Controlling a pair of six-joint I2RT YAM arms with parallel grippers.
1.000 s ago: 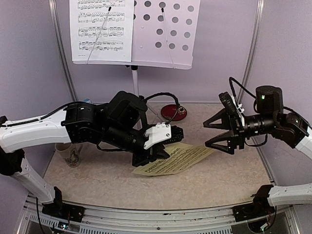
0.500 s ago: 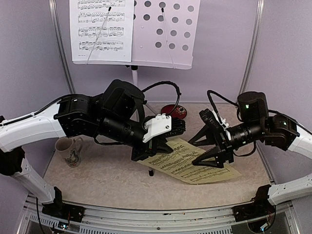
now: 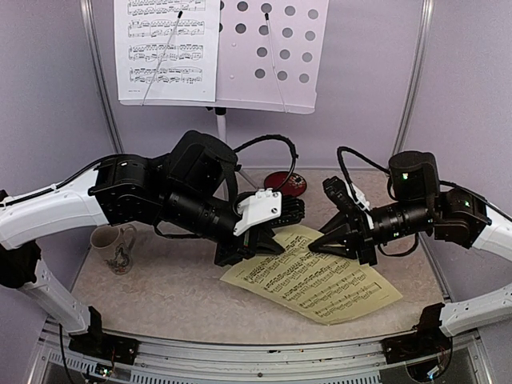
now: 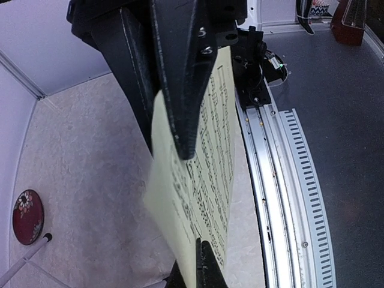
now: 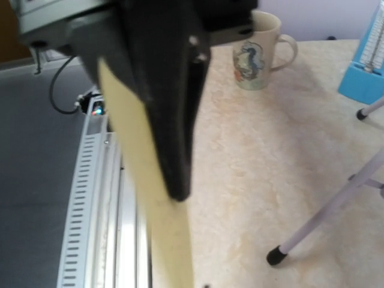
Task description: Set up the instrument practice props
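The yellow music sheet (image 3: 320,280) hangs over the table between both arms, printed side up. My left gripper (image 3: 260,244) is shut on its left edge; in the left wrist view the sheet (image 4: 219,120) runs between the fingers (image 4: 193,198). My right gripper (image 3: 316,246) has its fingers drawn together on the upper edge, with the sheet (image 5: 162,240) passing under the upper finger (image 5: 174,150). The white music sheet (image 3: 164,48) rests on the white perforated music stand (image 3: 272,56) at the back. The blue metronome (image 5: 366,66) shows only in the right wrist view.
A white patterned mug (image 3: 116,244) stands at the left, under my left arm. A red round plate (image 3: 286,182) lies near the stand's pole (image 3: 222,132). A tripod leg (image 5: 330,210) slants down to the table at the right of the right wrist view.
My right gripper has moved in leftward and closed on the yellow sheet. My left gripper has lifted and turned the sheet, which now spreads out toward the front right.
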